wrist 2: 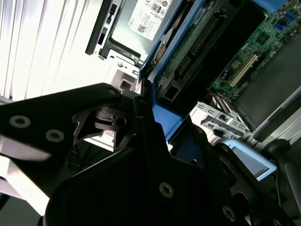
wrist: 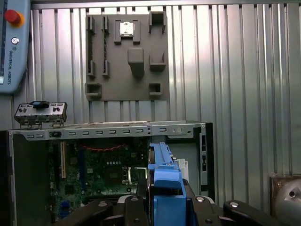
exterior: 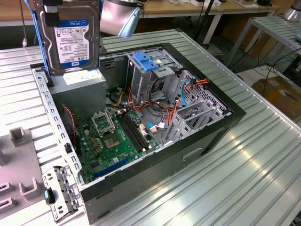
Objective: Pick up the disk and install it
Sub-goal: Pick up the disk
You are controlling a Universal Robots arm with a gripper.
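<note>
Mid-carry with gripper (wrist: 167, 200) clamped on disk (exterior: 75, 37), aloft at case's (exterior: 141, 186) 11 o'clock; probably calls for squaring it with cage (exterior: 141, 77) before seating.

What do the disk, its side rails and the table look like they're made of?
The disk: dark grey metal body with a dull sheen and a white, paper-like label. The rails: probably blue plastic, going by the uniform moulded colour. The table: ribbed bare metal, likely aluminium, brightly reflecting light.
</note>
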